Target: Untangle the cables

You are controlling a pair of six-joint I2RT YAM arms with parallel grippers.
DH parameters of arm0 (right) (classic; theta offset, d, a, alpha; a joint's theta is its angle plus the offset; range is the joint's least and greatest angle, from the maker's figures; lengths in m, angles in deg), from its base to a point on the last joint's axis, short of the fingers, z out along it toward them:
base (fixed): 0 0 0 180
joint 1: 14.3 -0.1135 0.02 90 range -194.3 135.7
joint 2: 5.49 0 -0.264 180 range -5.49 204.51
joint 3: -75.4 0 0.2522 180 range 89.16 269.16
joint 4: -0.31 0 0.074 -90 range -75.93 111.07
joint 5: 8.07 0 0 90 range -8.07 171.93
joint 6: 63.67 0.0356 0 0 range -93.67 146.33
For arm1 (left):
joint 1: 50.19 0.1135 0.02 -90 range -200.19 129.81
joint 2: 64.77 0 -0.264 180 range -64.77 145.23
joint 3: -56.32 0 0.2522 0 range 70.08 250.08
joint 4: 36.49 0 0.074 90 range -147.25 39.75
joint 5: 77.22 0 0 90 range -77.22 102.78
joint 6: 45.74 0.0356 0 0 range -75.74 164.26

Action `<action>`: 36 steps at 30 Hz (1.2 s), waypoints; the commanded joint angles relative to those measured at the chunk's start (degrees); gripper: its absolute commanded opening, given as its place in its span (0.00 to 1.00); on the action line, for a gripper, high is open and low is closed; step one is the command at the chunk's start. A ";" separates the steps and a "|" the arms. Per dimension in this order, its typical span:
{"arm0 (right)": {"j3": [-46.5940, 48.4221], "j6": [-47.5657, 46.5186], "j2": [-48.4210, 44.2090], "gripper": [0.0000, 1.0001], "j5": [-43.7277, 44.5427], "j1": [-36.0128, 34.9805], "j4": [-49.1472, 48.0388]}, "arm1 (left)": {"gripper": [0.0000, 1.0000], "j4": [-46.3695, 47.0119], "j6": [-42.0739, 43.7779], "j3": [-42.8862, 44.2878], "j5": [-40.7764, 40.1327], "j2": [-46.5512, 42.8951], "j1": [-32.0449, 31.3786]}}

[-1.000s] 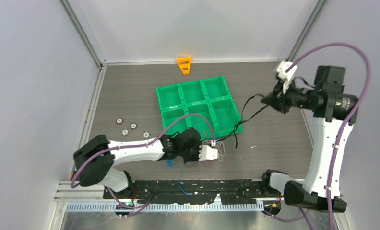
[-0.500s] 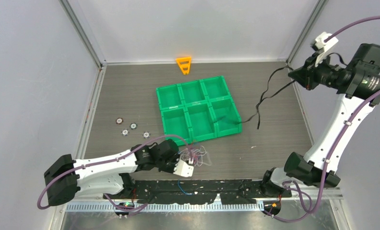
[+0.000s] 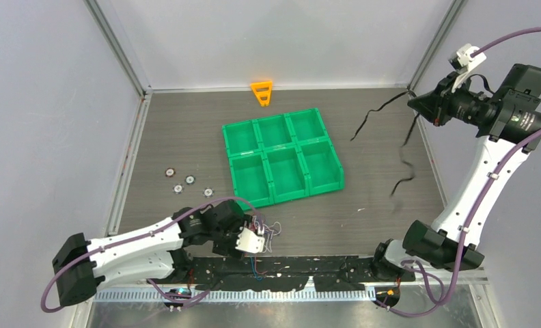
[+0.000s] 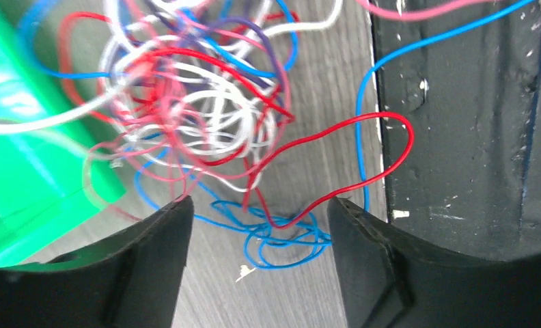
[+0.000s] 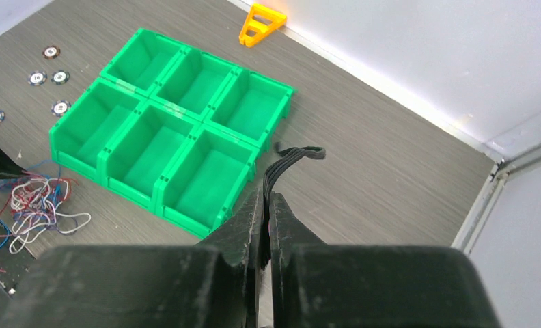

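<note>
**Left claw open over the wire nest, right claw up high pinching a black one**

So the left claw [image 3: 257, 240] sits low at the near edge of the counter [image 3: 186, 130] with its jaws spread apart, not gripping anything. The tangle of cables [image 4: 199, 116] lies on the counter right ahead of its fingertips: a messy ball of white, red, blue and purple loops. A few blue loops and the bottom of one long red loop reach into the gap between the two fingers. That red loop and a blue strand also spill sideways onto the black base plate [image 4: 459, 137]. From above, the nest is just in front of the near-left corner of the green tray [image 3: 225, 143].

The right claw [image 3: 412, 102] is way off at the far right, lifted well above the counter, jaws pressed together on a black cable [image 5: 292, 157]. Its strands hang loose in the air [image 3: 373, 115] to the right of the tray, well apart from the colored ball. It's too blurry to tell whether the lowest end touches the counter.

Small round discs [image 3: 189, 180] sit left of the tray, and an orange triangle piece [image 3: 261, 92] sits by the back wall.
</note>
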 commanded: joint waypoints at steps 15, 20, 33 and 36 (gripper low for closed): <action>-7.65 30.33 -1.59 0.05 14.39 -29.10 -41.70 | 0.99 -3.27 -11.73 16.61 1.13 -8.53 7.64; -5.04 32.16 4.15 0.05 17.83 -31.14 -45.12 | 0.99 -2.35 -13.82 18.84 0.76 -6.13 11.20; -6.69 34.95 3.24 0.05 17.60 -31.83 -46.26 | 1.00 0.02 -16.07 20.42 -0.66 -3.11 15.70; -11.18 34.59 0.68 0.05 17.51 -34.14 -46.23 | 0.99 0.33 -15.96 20.23 -0.88 -2.88 16.24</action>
